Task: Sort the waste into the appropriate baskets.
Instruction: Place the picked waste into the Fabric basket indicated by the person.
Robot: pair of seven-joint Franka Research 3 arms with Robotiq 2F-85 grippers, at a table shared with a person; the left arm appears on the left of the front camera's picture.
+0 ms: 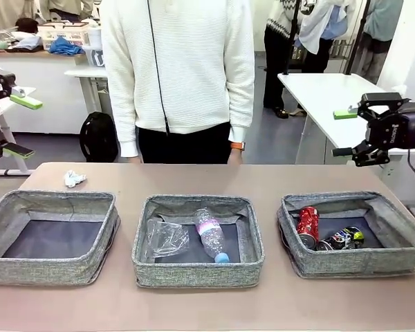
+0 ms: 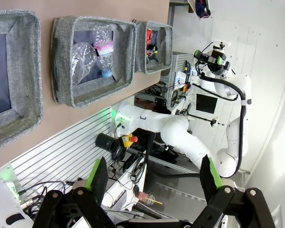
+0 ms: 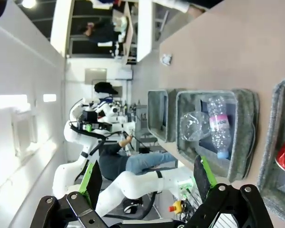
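Nearest me, three baskets [image 1: 194,273] lined the table's near edge: bottles [image 1: 211,235] centre, cans [image 1: 308,225] right, left one bare. Paper wad [image 1: 74,178] lay unsorted by the far-left edge. Both grippers [image 1: 7,124] [image 1: 363,131] were raised, jaws apart. I judged the light wad might slip a pinch.

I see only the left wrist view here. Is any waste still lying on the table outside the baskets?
Observer: Yes, a white paper wad lies on the table, beyond the left basket.
Operator: My view shows the right basket only from afar. What is inside it?
Observer: A red can and a black can, side by side in the right basket.
Operator: Where is the person?
Observer: Standing at the far edge, behind the middle basket, hands down.
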